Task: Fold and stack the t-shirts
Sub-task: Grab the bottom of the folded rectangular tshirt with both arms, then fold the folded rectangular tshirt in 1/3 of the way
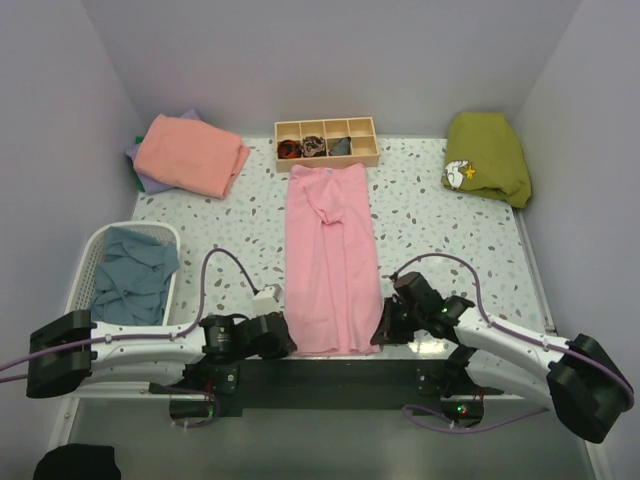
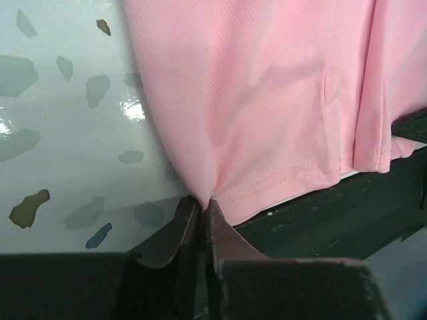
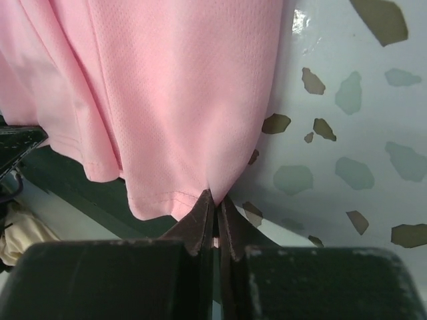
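A light pink t-shirt (image 1: 332, 260) lies as a long narrow strip down the middle of the table, its hem at the near edge. My left gripper (image 1: 283, 335) is closing on the hem's near left corner, seen in the left wrist view (image 2: 202, 200) with pink cloth (image 2: 267, 100) bunched between the tips. My right gripper (image 1: 383, 328) is shut on the near right corner, seen in the right wrist view (image 3: 215, 198) with pink cloth (image 3: 173, 93) above it. A salmon-coral t-shirt (image 1: 190, 153) lies folded on a lavender one (image 1: 140, 160) at the back left. Teal-blue shirts (image 1: 130, 275) fill a white basket (image 1: 90, 255).
A compartmented wooden tray (image 1: 327, 141) with small dark items stands at the back centre. An olive-green garment (image 1: 488, 158) with a white print lies at the back right. The speckled table (image 1: 450, 230) ends at a dark front edge (image 1: 330, 375) under the hem.
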`<state>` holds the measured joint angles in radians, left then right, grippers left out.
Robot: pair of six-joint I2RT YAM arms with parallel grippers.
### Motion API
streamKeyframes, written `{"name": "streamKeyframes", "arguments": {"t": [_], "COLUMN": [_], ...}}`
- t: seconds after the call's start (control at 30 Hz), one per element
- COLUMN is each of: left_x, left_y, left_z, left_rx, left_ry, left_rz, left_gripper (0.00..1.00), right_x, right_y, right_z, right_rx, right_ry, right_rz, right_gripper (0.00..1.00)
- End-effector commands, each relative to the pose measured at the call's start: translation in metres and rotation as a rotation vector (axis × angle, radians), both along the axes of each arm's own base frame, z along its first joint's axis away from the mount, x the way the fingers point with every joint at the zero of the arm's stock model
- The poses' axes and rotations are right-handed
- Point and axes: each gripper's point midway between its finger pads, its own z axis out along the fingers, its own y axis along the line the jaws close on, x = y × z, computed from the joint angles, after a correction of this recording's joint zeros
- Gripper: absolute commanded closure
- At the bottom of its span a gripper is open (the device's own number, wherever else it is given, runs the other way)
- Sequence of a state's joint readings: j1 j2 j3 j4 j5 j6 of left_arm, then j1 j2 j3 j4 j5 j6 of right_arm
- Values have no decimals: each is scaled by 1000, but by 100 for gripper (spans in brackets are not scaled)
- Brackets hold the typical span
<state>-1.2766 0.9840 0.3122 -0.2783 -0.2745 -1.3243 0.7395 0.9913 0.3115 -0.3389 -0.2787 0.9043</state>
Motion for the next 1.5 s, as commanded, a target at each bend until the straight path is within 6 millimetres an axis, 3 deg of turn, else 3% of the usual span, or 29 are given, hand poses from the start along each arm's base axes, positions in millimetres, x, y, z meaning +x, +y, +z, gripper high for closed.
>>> {"name": "streamKeyframes", "arguments": {"t": [0.0,0.23,0.3,0.47,0.6,0.83,1.17,1.47], "left_x": [1,10,16,31,53,101,168,219], "left_y": [4,1,-3,-6,-5,6,2,5], "left_z": [3,34,46,64,83,92,95,79], "left_rx": [12,-2,1,50,91,135,168,206], "left_ry": [-14,-67,-92,-156,-222,-276,-317,-297], "left_rz": [-2,9,18,38,95,141,164,142], "left_gripper": [93,95,95,92,91,90,89,88], "right_x": [3,24,27,51,72,112,160,202], "right_y": [-7,2,3,12,16,23,25,12], "right_z": [6,42,43,66,80,100,94,79], "right_rx": [-25,-13,-32,-61,-115,-222,-289,-311], "right_ry": [-43,-144,-147,-222,-274,-355,-351,-313], "right_rz": [-11,9,26,55,69,79,89,73], "right_gripper": [100,100,100,100,99,97,95,94]}}
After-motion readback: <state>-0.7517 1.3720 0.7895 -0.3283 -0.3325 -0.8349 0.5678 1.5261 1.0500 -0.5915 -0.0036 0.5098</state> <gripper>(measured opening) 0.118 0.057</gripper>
